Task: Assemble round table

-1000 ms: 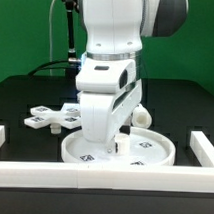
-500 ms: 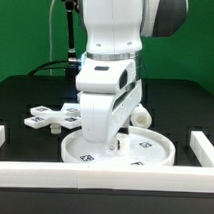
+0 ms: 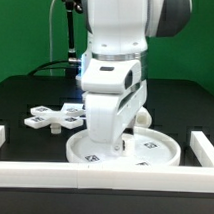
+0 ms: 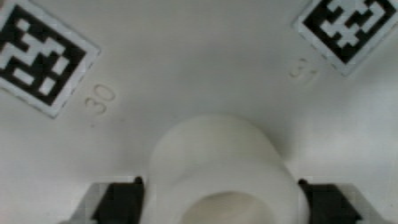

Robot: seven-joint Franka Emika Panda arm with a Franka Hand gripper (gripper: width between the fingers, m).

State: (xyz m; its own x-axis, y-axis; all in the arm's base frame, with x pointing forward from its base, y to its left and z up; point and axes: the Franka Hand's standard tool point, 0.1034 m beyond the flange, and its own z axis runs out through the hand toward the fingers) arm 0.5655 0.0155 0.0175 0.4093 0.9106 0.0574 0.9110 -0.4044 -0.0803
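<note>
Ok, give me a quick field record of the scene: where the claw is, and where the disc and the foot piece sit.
claw: low over the round disc, one finger either side of a rounded white part
grip: closed on that part
round disc: flat on the table, close behind the front border bar
foot piece: on the table, at the exterior view's left of the arm

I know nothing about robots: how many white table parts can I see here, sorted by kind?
Round disc: 1
Cross-shaped foot: 1
Short leg: 2
Total: 4
</note>
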